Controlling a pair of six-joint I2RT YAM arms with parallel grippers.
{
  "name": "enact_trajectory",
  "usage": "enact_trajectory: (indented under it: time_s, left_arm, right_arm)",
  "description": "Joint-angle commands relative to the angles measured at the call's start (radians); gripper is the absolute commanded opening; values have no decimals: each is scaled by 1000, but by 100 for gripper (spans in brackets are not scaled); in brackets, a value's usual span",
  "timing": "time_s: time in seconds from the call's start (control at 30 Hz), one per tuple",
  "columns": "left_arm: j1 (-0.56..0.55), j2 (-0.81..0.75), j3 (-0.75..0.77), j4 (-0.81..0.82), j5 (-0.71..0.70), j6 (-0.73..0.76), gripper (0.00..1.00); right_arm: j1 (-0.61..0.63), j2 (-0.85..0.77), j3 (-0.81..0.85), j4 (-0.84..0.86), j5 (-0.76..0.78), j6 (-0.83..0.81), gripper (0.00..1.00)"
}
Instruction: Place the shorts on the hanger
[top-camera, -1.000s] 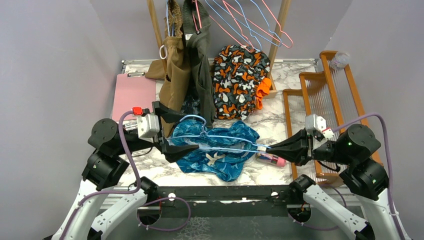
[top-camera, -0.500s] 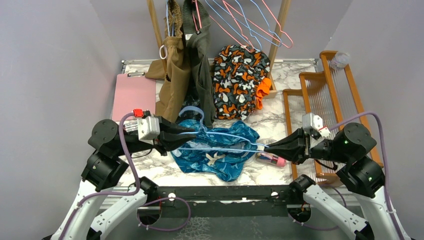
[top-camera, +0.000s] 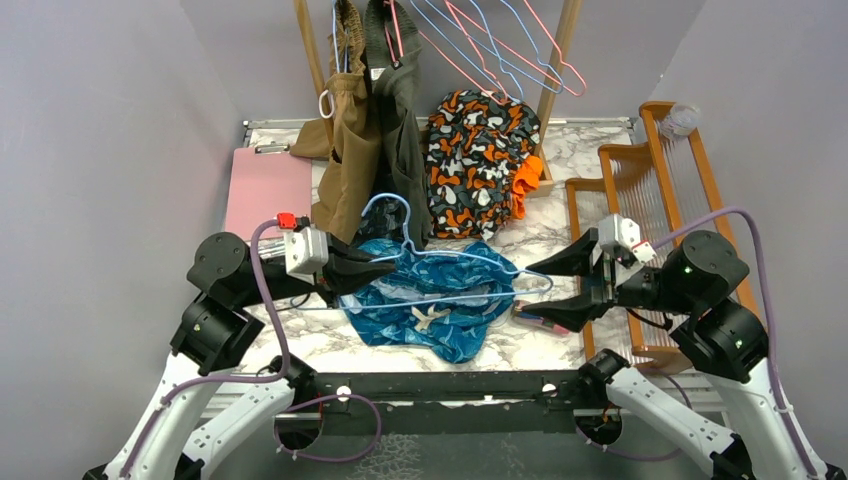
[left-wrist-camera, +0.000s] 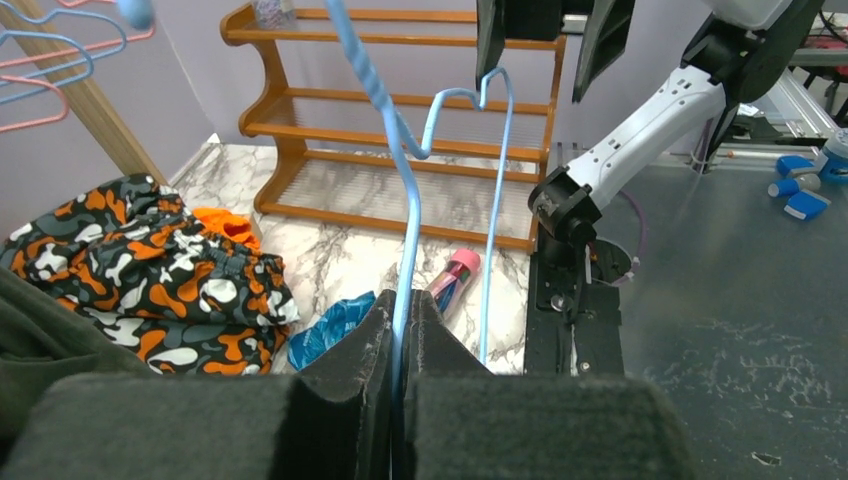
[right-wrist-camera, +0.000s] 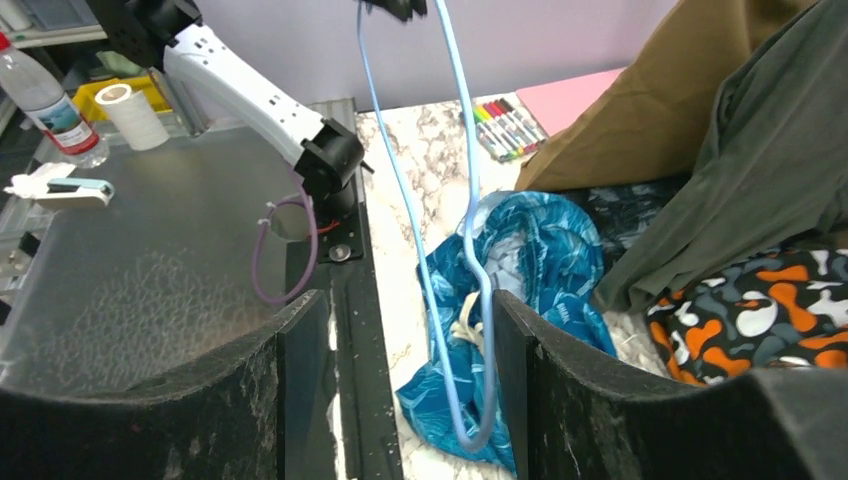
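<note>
1. Change noted: a second ago your right claw (top-camera: 548, 292) was clenched on the end of the hanger (top-camera: 440, 299) and your left claw (top-camera: 385, 268) stood wide. The roles are now reversed.
2. Left claw: clenched on the hanger wire at its hook-side end. The left wrist view shows the wire pinched tight between the fingers.
3. Right claw: released, fingers spread. The hanger's far corner sits in the gap between them; I cannot confirm any contact.
4. Assessment: the hanger has been handed over. The left claw alone appears to carry it, leaving your right claw free for the cloth.
5. Hanger position: raised off the table (top-camera: 310, 345), lying across and above the shorts (top-camera: 440, 325), hook towards the far side.
6. Shorts position: crumpled on the table between the two claws, under the hanger, cream bow facing up. Neither claw touches them, and they do not appear draped over the wire yet.
7. Hazard: a pink-capped tube (left-wrist-camera: 452, 275) lies on the table just beside the shorts, under your right claw.
</note>
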Motion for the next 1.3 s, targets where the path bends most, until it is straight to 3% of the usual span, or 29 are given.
enact_trajectory:
  time_s: [0.0, 0.23, 0.53, 0.93, 1.27]
  left_arm:
    - [-2, -5, -40, 35, 5, -11, 0]
    - [-3, -25, -130, 50, -18, -9, 0]
    - [-2, -65, -222, 41, -82, -10, 0]
    - [-2, -134, -326, 24, -68, -68, 0]
    - [-1, -67, -341, 109, 55, -68, 0]
  right_arm:
    - [12, 28, 64, 21, 46, 17, 64]
    - [24, 145, 115, 143, 103, 83, 65]
    - [24, 348, 50, 373, 1, 200, 65]
    - [55, 222, -273, 495, -85, 250, 65]
    - [113, 329, -181, 568, -141, 279, 68]
